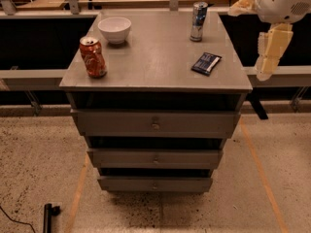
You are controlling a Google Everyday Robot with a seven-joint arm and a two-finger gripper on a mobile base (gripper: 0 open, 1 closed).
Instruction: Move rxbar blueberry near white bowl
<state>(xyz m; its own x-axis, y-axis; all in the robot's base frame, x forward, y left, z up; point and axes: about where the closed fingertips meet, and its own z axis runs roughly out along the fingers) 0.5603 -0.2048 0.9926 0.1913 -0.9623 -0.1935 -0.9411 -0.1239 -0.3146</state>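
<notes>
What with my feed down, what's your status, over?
Gripper right of table, touching nothing. Snack bar flat, front right. Bowl back left; path between them open.

White rounded arm [284, 1], cream jaws, right edge

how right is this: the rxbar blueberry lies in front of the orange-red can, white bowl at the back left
Wrong can. The camera view shows the rxbar blueberry lying in front of the blue-and-silver can; the orange-red can stands front left. The white bowl is at the back left. The hand hangs beside the cabinet, off its right edge.
</notes>
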